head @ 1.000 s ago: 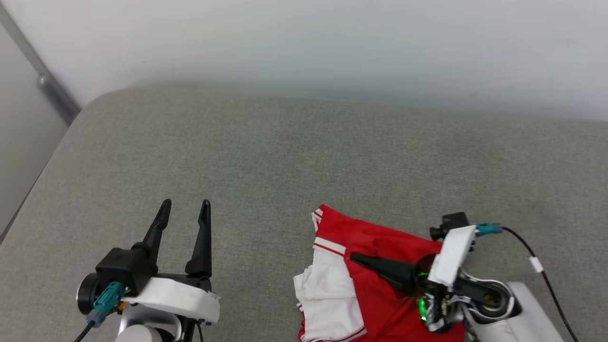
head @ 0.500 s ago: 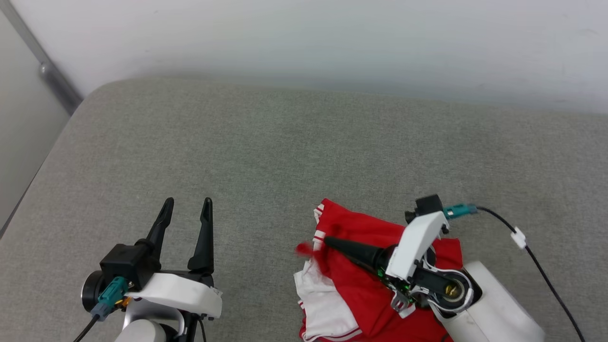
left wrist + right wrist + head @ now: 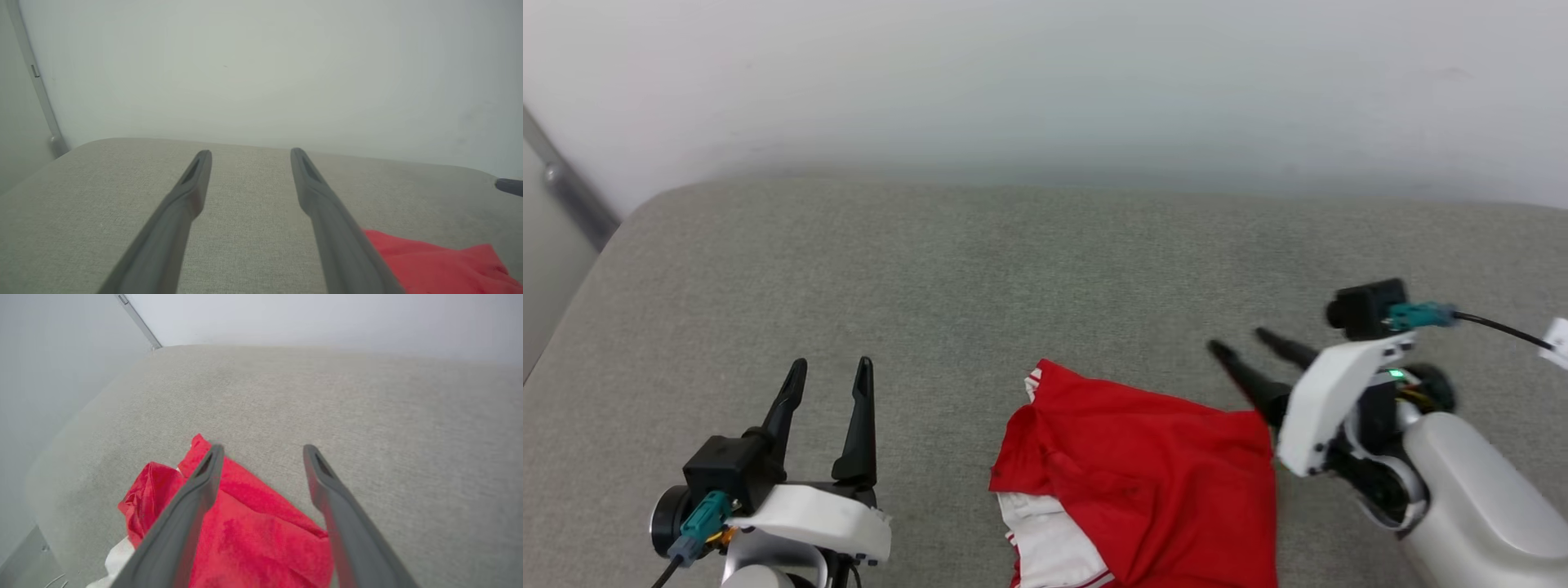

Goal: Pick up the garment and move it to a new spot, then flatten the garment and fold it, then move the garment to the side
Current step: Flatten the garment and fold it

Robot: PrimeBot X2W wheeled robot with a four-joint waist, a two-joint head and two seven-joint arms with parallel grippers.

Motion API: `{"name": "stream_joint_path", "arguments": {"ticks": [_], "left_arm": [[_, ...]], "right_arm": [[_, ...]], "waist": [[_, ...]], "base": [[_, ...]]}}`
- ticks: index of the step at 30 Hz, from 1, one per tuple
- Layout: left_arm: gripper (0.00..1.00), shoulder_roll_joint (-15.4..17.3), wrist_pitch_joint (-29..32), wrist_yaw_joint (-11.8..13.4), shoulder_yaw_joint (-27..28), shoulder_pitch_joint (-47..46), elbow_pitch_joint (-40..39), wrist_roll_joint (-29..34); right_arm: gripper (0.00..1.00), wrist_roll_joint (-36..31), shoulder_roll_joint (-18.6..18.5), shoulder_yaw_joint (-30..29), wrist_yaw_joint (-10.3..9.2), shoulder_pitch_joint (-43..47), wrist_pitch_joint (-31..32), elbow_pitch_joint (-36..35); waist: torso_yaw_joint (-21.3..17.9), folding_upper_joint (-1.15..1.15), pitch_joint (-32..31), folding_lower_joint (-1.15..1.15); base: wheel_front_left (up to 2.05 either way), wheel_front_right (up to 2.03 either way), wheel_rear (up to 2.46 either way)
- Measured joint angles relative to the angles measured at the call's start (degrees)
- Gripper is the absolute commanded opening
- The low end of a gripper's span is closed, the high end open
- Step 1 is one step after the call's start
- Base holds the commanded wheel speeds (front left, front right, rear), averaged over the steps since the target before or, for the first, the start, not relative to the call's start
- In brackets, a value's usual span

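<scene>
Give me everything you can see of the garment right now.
The garment is a thin bright red jersey, rumpled and folded over itself, lying on the grey cushion near the robot. A white sleeve pokes out at its near left; striped trim shows at its far left corner. The right gripper, open, hangs by its far right corner, gripping none of it; the left gripper stands apart.

White-cased left claw (image 3: 832,364), teal connector (image 3: 707,513)
</scene>
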Motion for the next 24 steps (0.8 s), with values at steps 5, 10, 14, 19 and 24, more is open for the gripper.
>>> {"name": "stream_joint_path", "arguments": {"ticks": [5,10,14,19,24], "left_arm": [[1.0,0.65,-0.14,0.57,1.24,1.03,0.09,0.03],[1.0,1.36,-0.18,1.21,2.61,2.59,0.0,0.48],[1.0,1.56,-0.23,1.76,3.43,3.81,-0.38,1.15],[1.0,1.82,-0.24,2.33,4.16,6.33,-0.48,1.98],[1.0,1.63,-0.24,2.53,4.69,8.35,-0.77,2.45]], "right_arm": [[1.0,-13.66,-1.45,-10.61,0.0,5.02,-7.33,-0.96],[1.0,-24.06,0.92,-22.38,0.0,11.77,-13.81,-8.32],[1.0,-28.73,4.07,-27.14,0.0,17.37,-16.34,-16.5],[1.0,-31.4,7.16,-28.39,0.0,24.1,-15.94,-24.1],[1.0,-32.61,9.24,-29.49,0.0,30.15,-13.93,-28.95]], "waist": [[-2.07,0.0,-1.14,0.0],[-3.98,0.0,-2.27,0.0],[-4.79,0.0,-2.98,0.0],[-5.21,0.0,-3.98,0.0],[-5.38,0.0,-4.43,0.0]], "base": [[0.0,0.0,0.0],[0.0,0.0,0.0],[0.0,0.0,0.0],[0.0,0.0,0.0],[0.0,0.0,0.0]]}}
